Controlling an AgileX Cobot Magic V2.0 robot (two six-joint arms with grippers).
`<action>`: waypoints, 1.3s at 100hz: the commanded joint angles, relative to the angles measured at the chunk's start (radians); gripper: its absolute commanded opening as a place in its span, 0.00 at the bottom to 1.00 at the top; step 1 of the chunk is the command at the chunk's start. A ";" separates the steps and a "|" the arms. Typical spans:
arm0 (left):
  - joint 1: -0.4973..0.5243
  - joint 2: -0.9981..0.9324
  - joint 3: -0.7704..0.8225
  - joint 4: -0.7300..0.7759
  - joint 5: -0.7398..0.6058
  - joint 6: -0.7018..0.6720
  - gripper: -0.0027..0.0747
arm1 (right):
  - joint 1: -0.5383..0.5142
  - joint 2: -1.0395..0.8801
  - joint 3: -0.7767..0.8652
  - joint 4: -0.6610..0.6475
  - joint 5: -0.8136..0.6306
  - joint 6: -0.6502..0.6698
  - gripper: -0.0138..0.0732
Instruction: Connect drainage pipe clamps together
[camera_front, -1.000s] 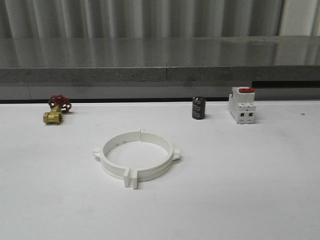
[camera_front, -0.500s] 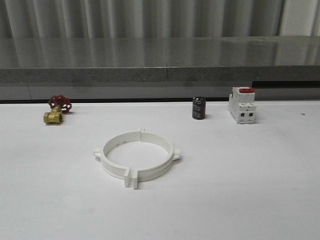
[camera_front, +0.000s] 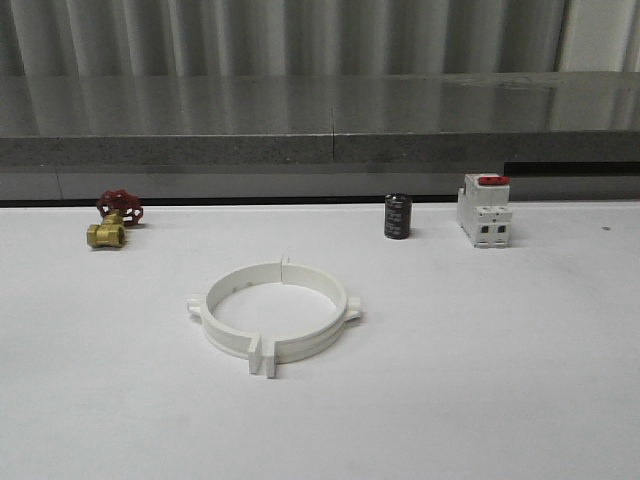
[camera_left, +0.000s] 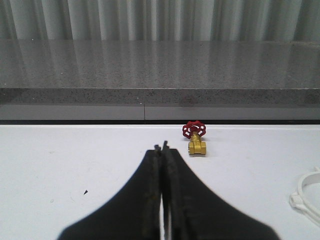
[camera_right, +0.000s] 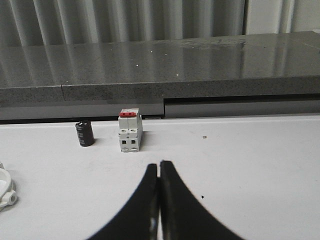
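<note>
The two drainage pipe clamps (camera_front: 276, 318) lie flat near the middle of the white table (camera_front: 500, 380), already mated into one closed ring. Their flange tabs (camera_front: 262, 357) meet at the near side, and a second seam shows at the far side. A small lug sticks out on each flank. An edge of the ring also shows in the left wrist view (camera_left: 307, 197) and in the right wrist view (camera_right: 5, 192).

Left gripper (camera_left: 163, 149): fingers pressed together, holding nothing, well above the table and well apart from the ring. Right gripper (camera_right: 159, 165): fingers together too, empty, also clear of the ring.

Beyond the ring, near the table's back edge: a brass valve with a red handwheel (camera_front: 112, 220) to the left, a black capacitor (camera_front: 398, 216), and a white breaker with a red switch (camera_front: 484, 210) to the right. None touches the ring.

Judged step: the joining looks done, with both arms clear. Next move, if any: check that the far seam is fully seated. I can't tell from here whether the tabs are locked or just butted, and any nudge would need the fingers opened first.
</note>
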 joint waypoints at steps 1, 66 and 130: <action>0.001 -0.052 0.020 0.024 -0.083 -0.002 0.01 | 0.002 -0.021 -0.016 0.000 -0.081 -0.009 0.08; -0.017 -0.064 0.152 0.125 -0.246 -0.106 0.01 | 0.002 -0.021 -0.016 0.000 -0.080 -0.009 0.08; -0.017 -0.064 0.152 0.125 -0.246 -0.106 0.01 | 0.002 -0.021 -0.016 0.000 -0.080 -0.009 0.08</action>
